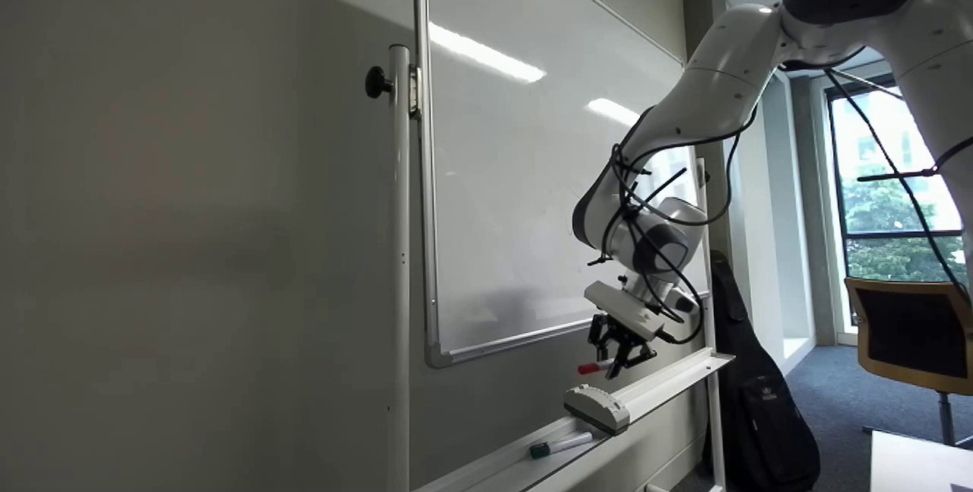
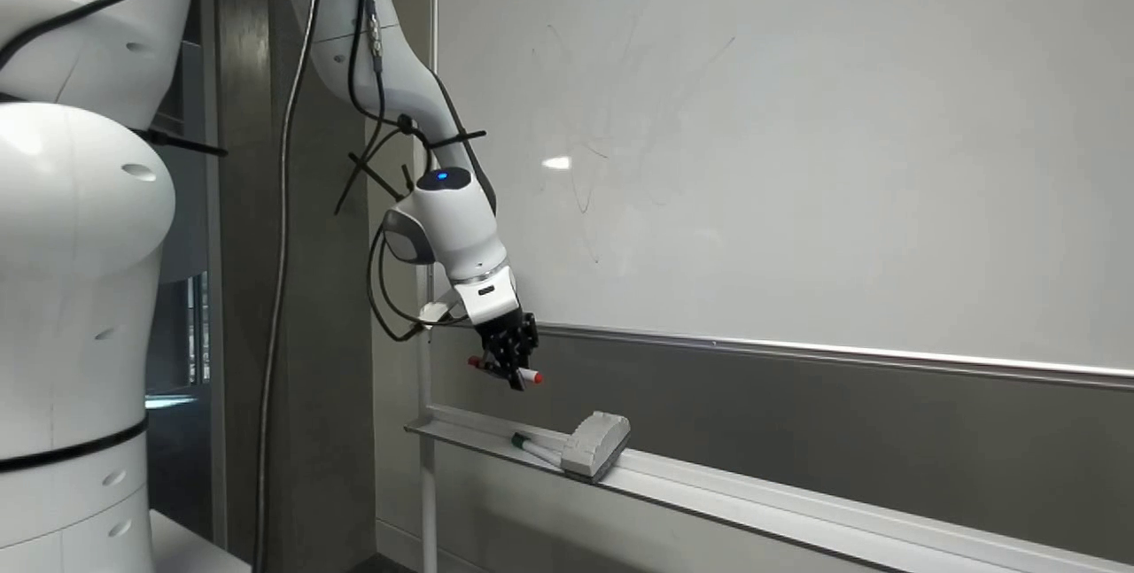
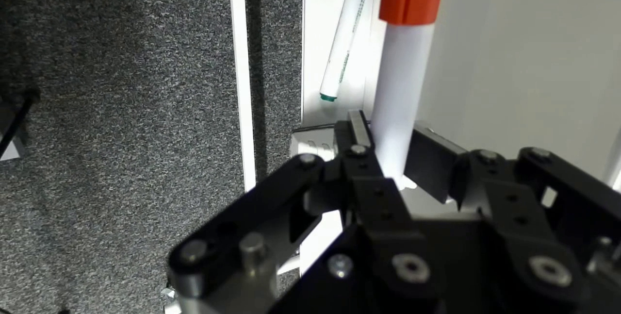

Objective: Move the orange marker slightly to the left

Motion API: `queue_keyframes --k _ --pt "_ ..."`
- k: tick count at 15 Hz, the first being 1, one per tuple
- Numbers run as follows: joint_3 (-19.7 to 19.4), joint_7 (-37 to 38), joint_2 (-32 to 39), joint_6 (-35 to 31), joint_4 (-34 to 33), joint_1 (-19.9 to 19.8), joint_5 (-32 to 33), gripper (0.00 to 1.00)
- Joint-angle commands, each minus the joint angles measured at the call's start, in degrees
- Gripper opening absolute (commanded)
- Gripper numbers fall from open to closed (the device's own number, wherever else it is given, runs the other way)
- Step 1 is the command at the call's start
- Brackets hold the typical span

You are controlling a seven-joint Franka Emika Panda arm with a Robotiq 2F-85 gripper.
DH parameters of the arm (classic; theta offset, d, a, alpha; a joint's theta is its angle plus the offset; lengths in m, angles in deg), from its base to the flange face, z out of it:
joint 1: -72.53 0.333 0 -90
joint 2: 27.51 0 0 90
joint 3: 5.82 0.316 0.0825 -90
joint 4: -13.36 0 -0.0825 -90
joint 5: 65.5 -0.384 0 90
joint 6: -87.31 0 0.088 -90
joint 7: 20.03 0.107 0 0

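The orange marker has a white barrel and an orange-red cap. It shows in the wrist view (image 3: pixel 405 66) and in both exterior views (image 1: pixel 587 368) (image 2: pixel 534 376). My gripper (image 1: pixel 608 365) is shut on its barrel; it also shows in an exterior view (image 2: pixel 516 369) and in the wrist view (image 3: pixel 392 134). The marker is held roughly level in the air, above the white tray (image 1: pixel 673 384) and below the whiteboard's lower edge. The cap sticks out past the fingers toward the top of the wrist view. The gripped part of the barrel is partly hidden by the fingers.
A pale grey eraser block (image 1: pixel 597 408) sits on the tray (image 2: pixel 753 502) below the gripper. A green-capped marker (image 2: pixel 538 451) lies on the tray beside it, also in the wrist view (image 3: pixel 345 37). The whiteboard (image 2: pixel 797 157) stands behind. A black case (image 1: pixel 760 401) leans behind the tray's end.
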Motion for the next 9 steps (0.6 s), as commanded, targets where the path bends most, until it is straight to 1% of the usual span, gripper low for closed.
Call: queue_keyframes --k 1,4,6,7,9 --pt "-1.2 -0.9 1.6 -0.9 -2.2 0.7 -2.4 0.05" --pt "-1.5 -1.0 2.3 -0.9 -2.5 0.9 -2.3 0.05" --pt "-0.7 0.0 1.7 0.0 -1.2 0.2 -0.3 0.05" --pt "-0.7 0.0 1.9 0.0 -1.1 0.2 -0.2 0.19" --pt "-0.7 0.0 1.9 0.0 -1.1 0.2 -0.1 0.19"
